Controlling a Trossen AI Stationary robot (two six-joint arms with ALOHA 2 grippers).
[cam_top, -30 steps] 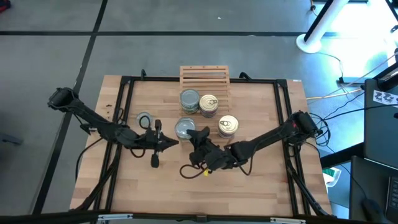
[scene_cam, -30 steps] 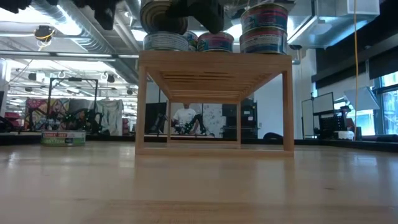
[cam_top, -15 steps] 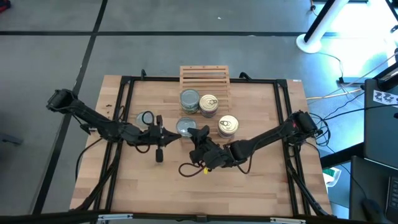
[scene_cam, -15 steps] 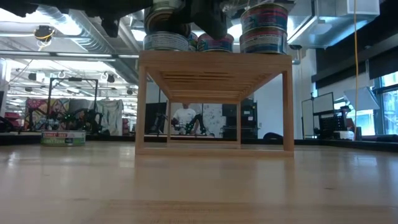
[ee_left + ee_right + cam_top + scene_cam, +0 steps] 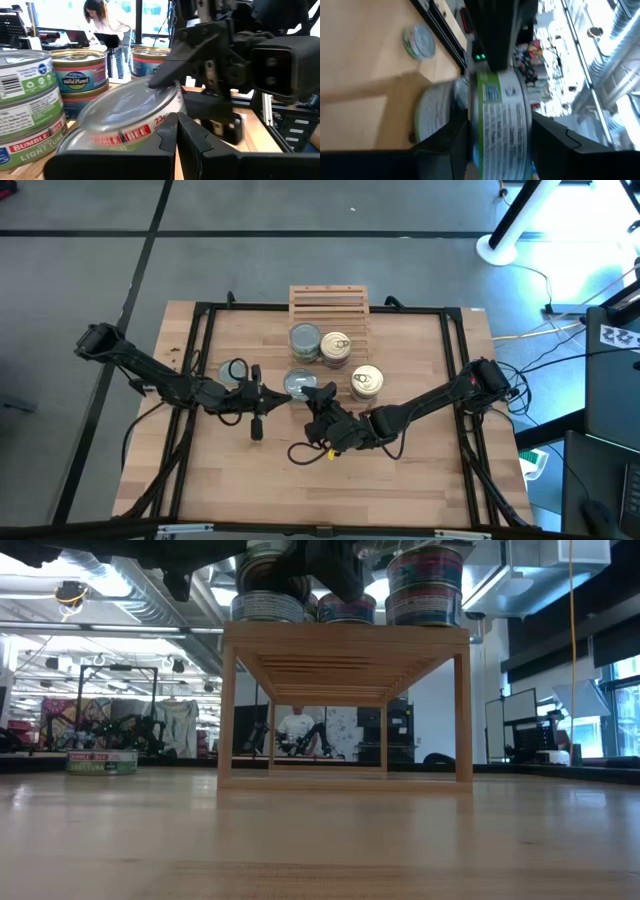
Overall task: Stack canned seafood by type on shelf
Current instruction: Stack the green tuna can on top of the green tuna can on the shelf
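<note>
Left pincer (image 5: 255, 396): closed and empty, its tip just beside the held tin (image 5: 297, 384). The left arm reaches in high from the tabletop's (image 5: 400, 480) left edge. It is probably placed there to steady or nudge the tin as it seats.

Right pincer (image 5: 312, 393): holds the held tin by its flat faces, at a middling width, one finger (image 5: 457, 142) on the lid and one underneath. The right arm comes in from the right edge, bent at the elbow, with the wrist turned toward the shelf (image 5: 330, 300).

The held tin is grey-topped and sits tilted on a second grey tin (image 5: 432, 115) at the near left corner of the shelf. Judged from this, like is being set on like, and the tilt suggests it is not yet seated flat.

Near right, a gold tin (image 5: 366, 382) tops its own pile, apart from the grey ones. Behind stand another gold tin (image 5: 336, 346) and, beside it, a grey tin (image 5: 305, 340).

A loose tin (image 5: 233, 370) lies on the tabletop left of the shelf, not yet sorted.

The far slats of the shelf are bare.
</note>
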